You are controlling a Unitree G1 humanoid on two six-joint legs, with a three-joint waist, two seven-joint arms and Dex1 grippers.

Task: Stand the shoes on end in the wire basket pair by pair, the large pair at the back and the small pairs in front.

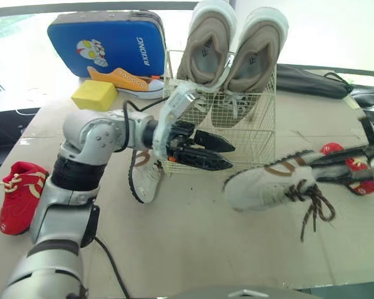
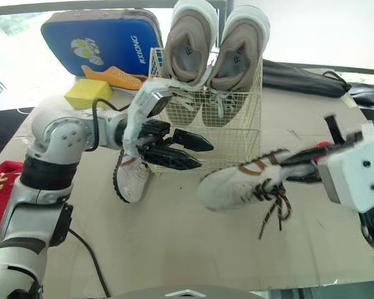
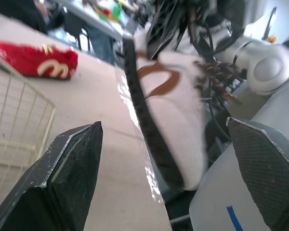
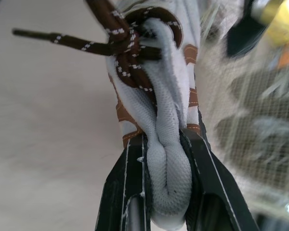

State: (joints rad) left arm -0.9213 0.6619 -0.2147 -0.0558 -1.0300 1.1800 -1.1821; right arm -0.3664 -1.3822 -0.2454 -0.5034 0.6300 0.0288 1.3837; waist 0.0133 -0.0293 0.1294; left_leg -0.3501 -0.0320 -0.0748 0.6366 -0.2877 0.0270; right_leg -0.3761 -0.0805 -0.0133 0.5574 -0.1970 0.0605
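The wire basket [image 1: 252, 134] stands mid-table with the large beige pair [image 1: 206, 43] upright on end at its back. My right gripper [image 4: 166, 139] is shut on the heel collar of a white shoe with brown laces [image 1: 268, 184] and holds it in the air, front right of the basket. Its mate, a second white shoe [image 1: 146, 177], leans at the basket's front left corner. My left gripper [image 1: 230, 156] is open in front of the basket, fingers pointing toward the held shoe, with nothing between them.
One red shoe [image 1: 19, 193] lies at the left table edge, another red shoe [image 1: 340, 152] behind my right gripper. An orange shoe [image 1: 128, 81], a yellow block [image 1: 95, 94] and a blue case [image 1: 106, 37] sit back left. A black bag [image 1: 324, 81] lies back right.
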